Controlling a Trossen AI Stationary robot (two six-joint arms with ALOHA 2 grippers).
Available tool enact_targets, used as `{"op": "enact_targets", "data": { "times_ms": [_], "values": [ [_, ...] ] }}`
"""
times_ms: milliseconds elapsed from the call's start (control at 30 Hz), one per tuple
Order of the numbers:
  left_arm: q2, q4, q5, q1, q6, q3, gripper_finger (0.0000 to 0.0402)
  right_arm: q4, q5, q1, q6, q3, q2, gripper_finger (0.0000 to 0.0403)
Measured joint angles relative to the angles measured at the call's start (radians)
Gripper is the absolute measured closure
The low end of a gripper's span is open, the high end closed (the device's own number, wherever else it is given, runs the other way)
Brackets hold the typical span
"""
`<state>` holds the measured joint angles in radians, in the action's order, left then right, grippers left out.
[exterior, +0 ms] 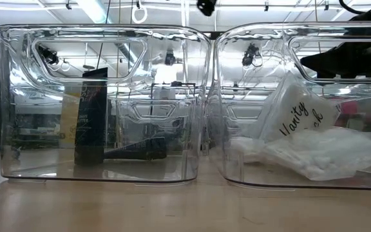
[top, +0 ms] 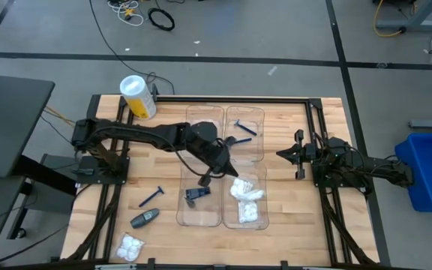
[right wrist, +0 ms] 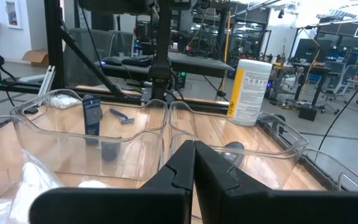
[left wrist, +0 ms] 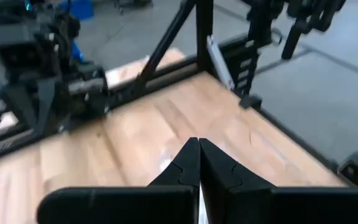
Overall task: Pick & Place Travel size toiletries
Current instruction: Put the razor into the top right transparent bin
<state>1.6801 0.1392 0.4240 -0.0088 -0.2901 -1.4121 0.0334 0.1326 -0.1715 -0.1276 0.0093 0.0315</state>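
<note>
Three light toiletries lie loose on the wooden bench point(top: 291, 217): thin blue razor point(top: 151, 196), best pinched at its stiff handle, slippery dark grey oval tube point(top: 145, 218), soft white crinkly packet point(top: 130, 246); both arms' fingers are closed empty.
</note>
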Motion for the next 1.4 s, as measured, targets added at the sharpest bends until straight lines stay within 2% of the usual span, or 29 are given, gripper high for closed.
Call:
{"op": "enact_targets", "data": {
  "times_ms": [333,567,1067,1400],
  "values": [
    [-0.147,-0.008,-0.138,0.003,-0.012,0.145,0.0401,0.001,0.001,0.0,0.0,0.0,0.001,0.0389],
    [-0.21,-0.003,-0.193,0.003,0.021,0.217,0.0401,0.0,0.001,0.0,0.0,0.0,0.001,0.0389],
    [-0.456,0.024,-0.239,0.01,0.094,0.513,0.0401,0.001,0.0,0.0,0.0,0.0,0.002,0.0389],
    [-0.553,0.145,-0.287,0.008,0.119,0.58,0.0401,0.001,0.001,0.0,0.0,0.0,0.003,0.0389]
  ]
}}
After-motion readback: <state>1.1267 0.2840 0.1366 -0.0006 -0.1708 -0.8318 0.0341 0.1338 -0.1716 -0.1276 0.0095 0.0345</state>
